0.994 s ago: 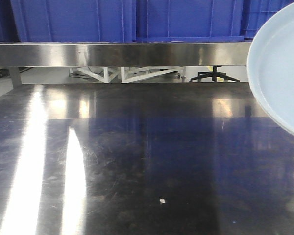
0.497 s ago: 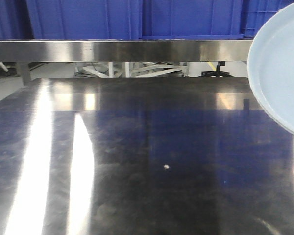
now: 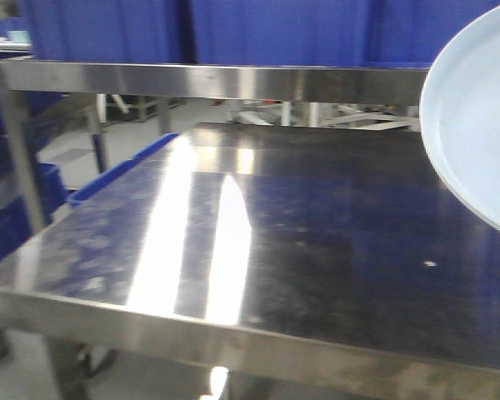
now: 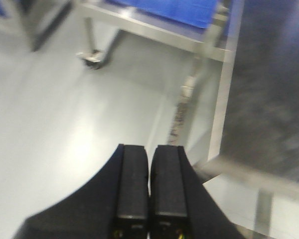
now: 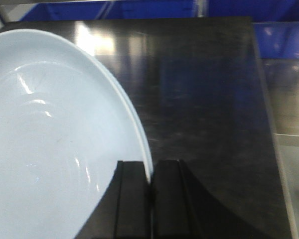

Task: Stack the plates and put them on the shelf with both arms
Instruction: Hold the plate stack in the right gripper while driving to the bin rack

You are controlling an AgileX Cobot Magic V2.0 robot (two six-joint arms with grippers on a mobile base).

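Observation:
A pale bluish-white plate [image 3: 475, 125] hangs tilted at the right edge of the front view, above the steel table [image 3: 317, 233]. In the right wrist view my right gripper [image 5: 151, 169] is shut on the rim of this plate [image 5: 50, 149], which fills the left half of the view over the dark tabletop [image 5: 199, 89]. The steel shelf [image 3: 233, 81] runs across behind and above the table. My left gripper [image 4: 149, 154] is shut with nothing between its fingers, hovering over the floor beside the table's edge [image 4: 224, 99].
Blue crates [image 3: 275, 29] stand on the shelf. A blue bin [image 3: 108, 179] sits low to the table's left. The table's front-left corner [image 3: 17, 292] is near. Below my left gripper are grey floor, a table leg and a caster wheel [image 4: 92, 57].
The front view has swung and backed off: the table's left edge and front corner now show, and the speck on the table has shifted right. The plate keeps its place in the view.

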